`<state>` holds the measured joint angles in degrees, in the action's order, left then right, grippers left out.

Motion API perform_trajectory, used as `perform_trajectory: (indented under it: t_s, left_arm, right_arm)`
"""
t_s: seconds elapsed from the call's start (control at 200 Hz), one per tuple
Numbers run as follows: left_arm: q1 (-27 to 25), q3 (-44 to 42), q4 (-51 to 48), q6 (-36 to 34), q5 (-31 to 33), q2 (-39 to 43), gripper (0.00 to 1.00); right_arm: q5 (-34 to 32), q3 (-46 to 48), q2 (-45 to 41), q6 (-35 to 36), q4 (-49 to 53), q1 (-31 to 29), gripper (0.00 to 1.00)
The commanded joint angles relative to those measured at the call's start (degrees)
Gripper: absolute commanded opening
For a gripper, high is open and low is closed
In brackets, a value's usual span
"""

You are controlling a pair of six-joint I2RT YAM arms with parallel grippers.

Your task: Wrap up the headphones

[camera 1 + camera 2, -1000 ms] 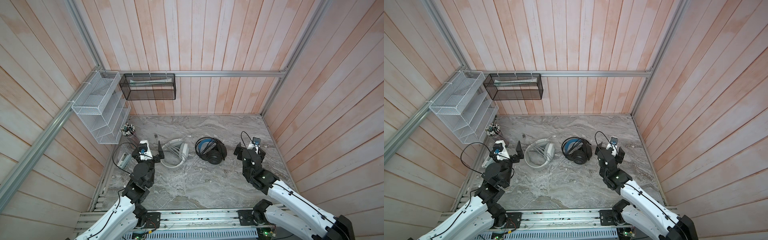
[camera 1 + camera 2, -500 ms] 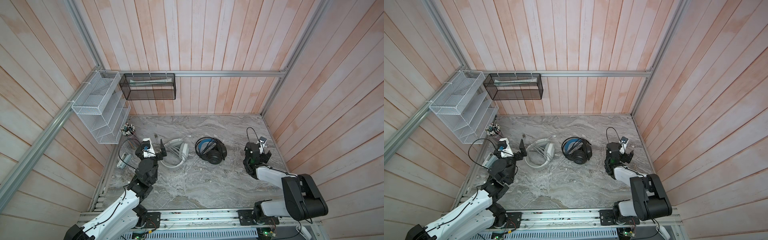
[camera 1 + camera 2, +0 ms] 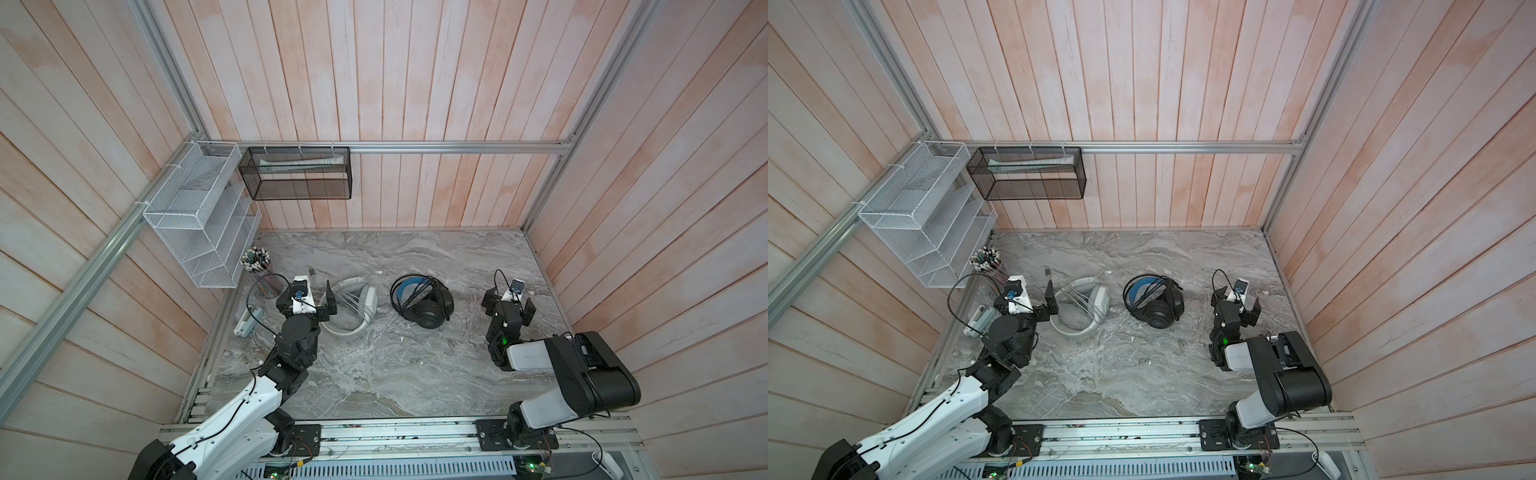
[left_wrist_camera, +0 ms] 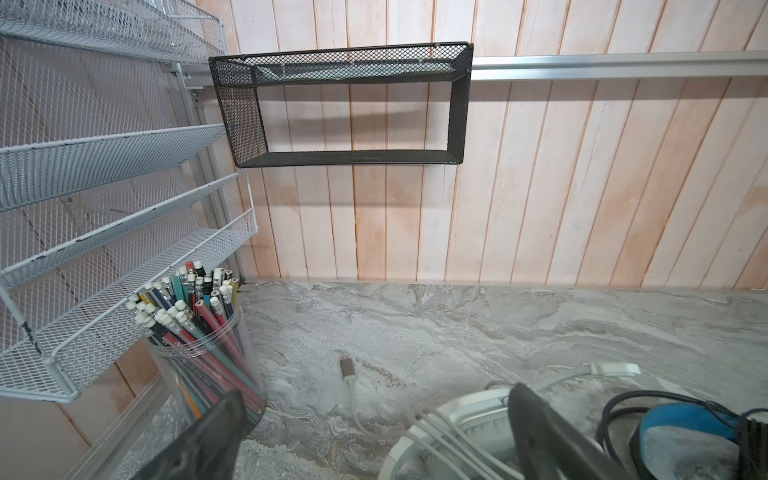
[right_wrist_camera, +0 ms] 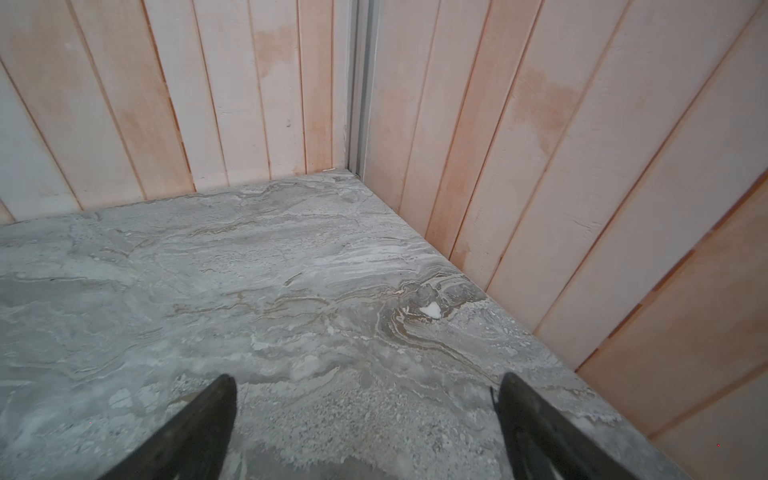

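Two open, empty hands: your left gripper sits beside the white headset, your right gripper well apart.

The grey marbled surface carries the white headphones left of centre, with the black headphones just beside them, not touching. A clear cup of pencils stands at the far left edge, and the white cable's USB plug lies near it.

white headphones: partly hidden by left claw
black headphones: cropped at edge
pencil cup: base hidden
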<state>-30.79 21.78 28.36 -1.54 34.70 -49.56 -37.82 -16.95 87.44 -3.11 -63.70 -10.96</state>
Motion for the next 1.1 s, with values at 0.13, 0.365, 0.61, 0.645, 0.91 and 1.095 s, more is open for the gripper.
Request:
perform_trajectory:
  t_s: [0.13, 0.365, 0.61, 0.645, 0.91, 1.095]
  left_arm:
    - [0.02, 0.52, 2.05, -1.69, -1.05, -1.26, 0.99]
    - [0.41, -0.33, 3.83, -1.96, 0.90, -5.07, 0.99]
    - [5.56, -1.04, 4.28, 1.55, 1.07, -9.59, 0.99]
    - [6.70, -1.12, 4.29, 2.23, 0.83, -10.12, 0.99]
    - [14.31, -1.39, 6.43, 4.25, -3.58, -14.25, 0.99]
    - [18.70, -1.59, 10.13, 2.99, -8.05, -19.52, 0.99]
  right_arm:
    - [4.50, -1.11, 0.47, 1.45, -1.83, 1.02, 0.99]
    - [6.01, 3.09, -1.09, 2.21, -8.27, 1.03, 0.99]
    - [8.90, 7.26, -1.90, 3.11, -14.92, 1.03, 0.99]
    - [9.29, 8.07, -1.92, 3.26, -16.36, 1.03, 0.99]
    - [13.03, 13.77, 2.69, 6.62, -31.52, -0.38, 0.98]
    - [12.02, 11.47, 2.89, 6.01, -27.88, 0.10, 0.98]
